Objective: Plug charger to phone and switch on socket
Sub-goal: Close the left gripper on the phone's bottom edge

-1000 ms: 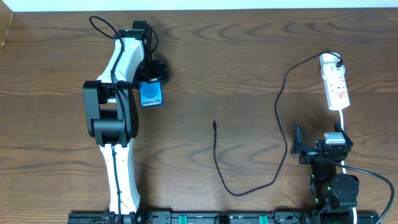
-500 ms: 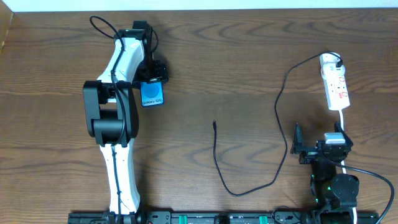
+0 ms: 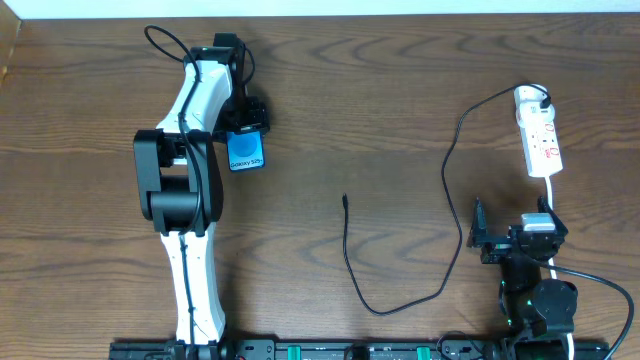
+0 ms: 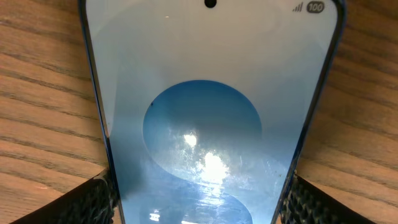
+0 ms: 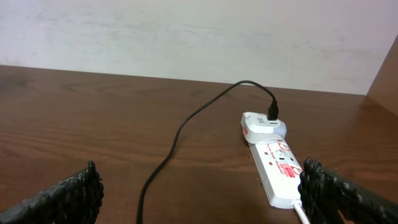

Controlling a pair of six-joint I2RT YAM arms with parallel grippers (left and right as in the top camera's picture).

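Observation:
The phone (image 3: 246,151) lies screen up on the table at the left, pale blue with a darker circle. It fills the left wrist view (image 4: 211,124), with my left gripper (image 3: 246,128) (image 4: 199,208) shut on its two long edges. The charger cable (image 3: 352,262) loops across the table; its loose tip (image 3: 344,198) lies mid-table. Its black plug (image 3: 543,100) (image 5: 272,112) sits in the far end of the socket strip (image 3: 540,142) (image 5: 281,169). My right gripper (image 3: 508,238) (image 5: 199,193) is open and empty, just in front of the strip.
The strip's white cord (image 3: 551,195) runs down past my right arm. The table's far edge meets a pale wall (image 5: 186,31). Bare wood lies between the phone and the cable tip.
The phone has shifted a little right in my left gripper. The right arm and cable have not moved.

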